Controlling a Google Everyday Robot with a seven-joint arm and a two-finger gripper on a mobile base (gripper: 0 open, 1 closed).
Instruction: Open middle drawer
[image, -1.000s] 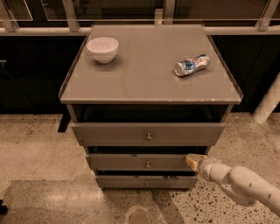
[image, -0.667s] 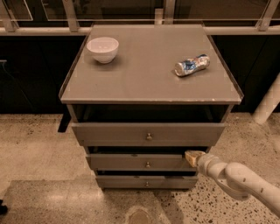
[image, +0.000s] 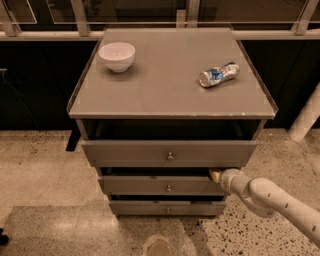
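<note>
The middle drawer (image: 150, 185) is a grey flat front with a small round metal knob (image: 168, 188) at its centre. It sits between the wider top drawer (image: 125, 152) and the smaller bottom drawer (image: 140, 207). It stands slightly out from the cabinet, with a dark gap above it. My gripper (image: 215, 175) is at the drawer's upper right corner, just under the top drawer's front. The white arm (image: 270, 197) comes in from the lower right.
The top drawer is pulled out a little under the cabinet top (image: 165, 75). A white bowl (image: 117, 56) and a crushed can (image: 218, 74) lie on the top. A white post (image: 306, 117) stands at the right. The floor is speckled stone.
My gripper has crept slightly up and left at the middle drawer's right top edge. The drawers look unmoved.
</note>
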